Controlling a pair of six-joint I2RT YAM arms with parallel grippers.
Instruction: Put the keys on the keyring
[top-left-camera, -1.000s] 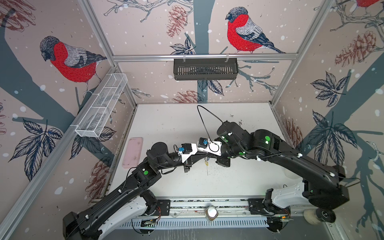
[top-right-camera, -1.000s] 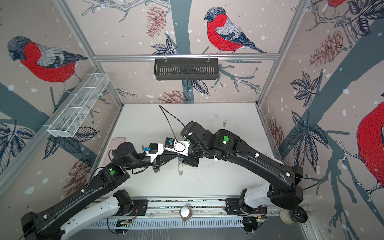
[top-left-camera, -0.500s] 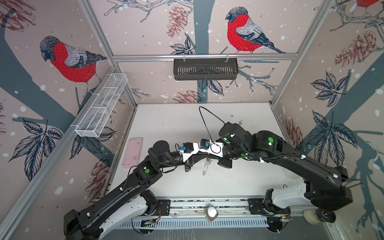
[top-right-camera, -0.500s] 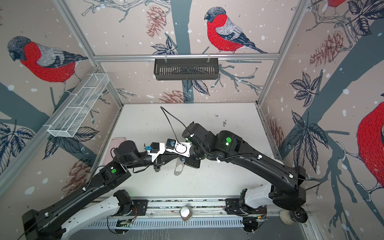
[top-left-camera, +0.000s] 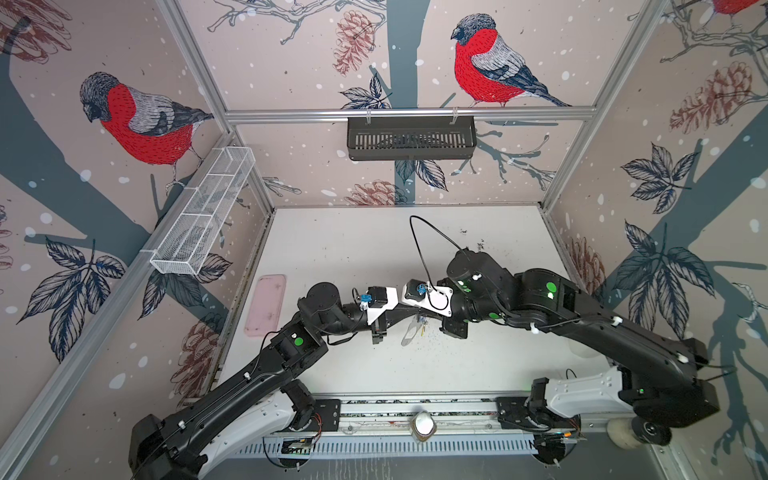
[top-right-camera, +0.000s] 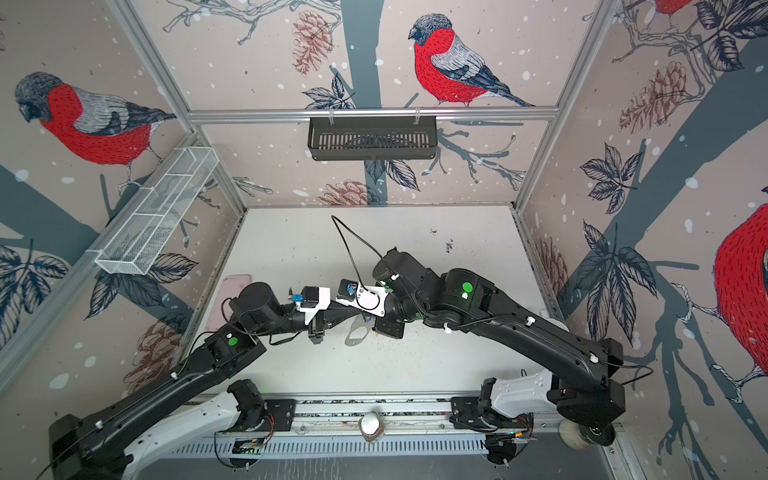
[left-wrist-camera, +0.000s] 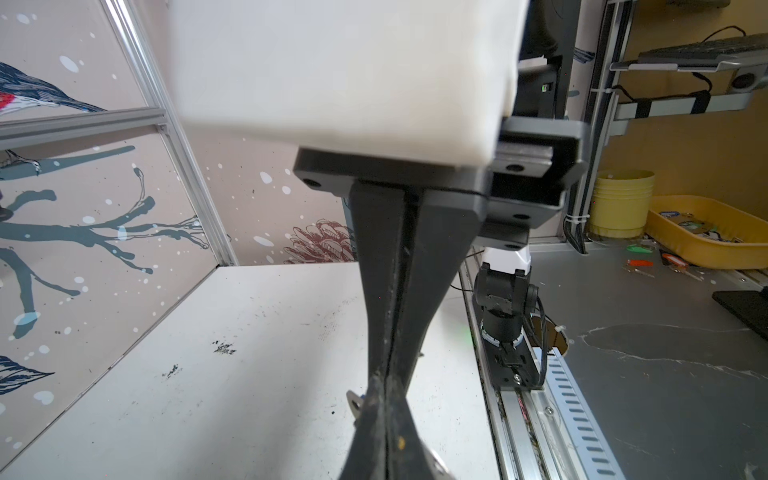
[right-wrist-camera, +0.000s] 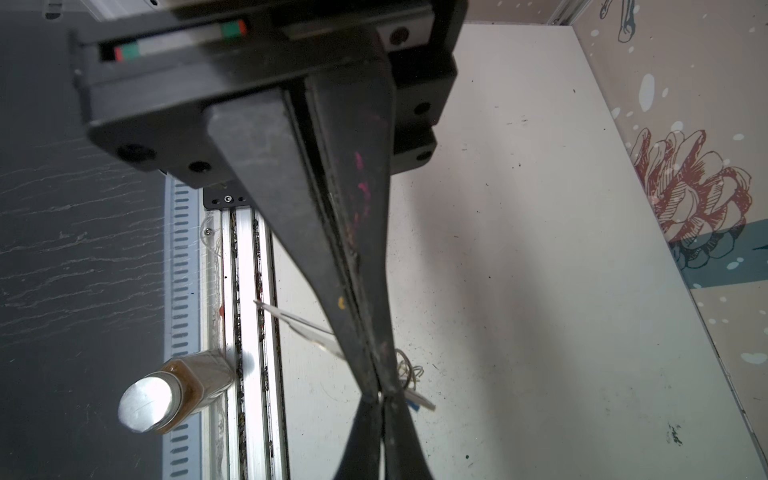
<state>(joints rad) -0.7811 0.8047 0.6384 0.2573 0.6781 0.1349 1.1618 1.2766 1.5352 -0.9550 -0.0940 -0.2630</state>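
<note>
Now that the keyring (top-right-camera: 350, 340) has swung from edge-on to showing its oval face in both top views and the left gripper (left-wrist-camera: 387, 395) has pinched together, apparently on a key (left-wrist-camera: 354, 402) (only a silver tab with a hole pokes out), I'd say threading is on, not done. Meanwhile the right gripper (right-wrist-camera: 380, 395) is clamped on the keyring by its little rings (right-wrist-camera: 409, 370). It hangs over the table (top-left-camera: 353, 249), 6 o'clock of centre, long axis running 1 to 7 o'clock, free end pointing at 7.

No readable text, labels, brand names, numbers or signs can be made out in any view.
</note>
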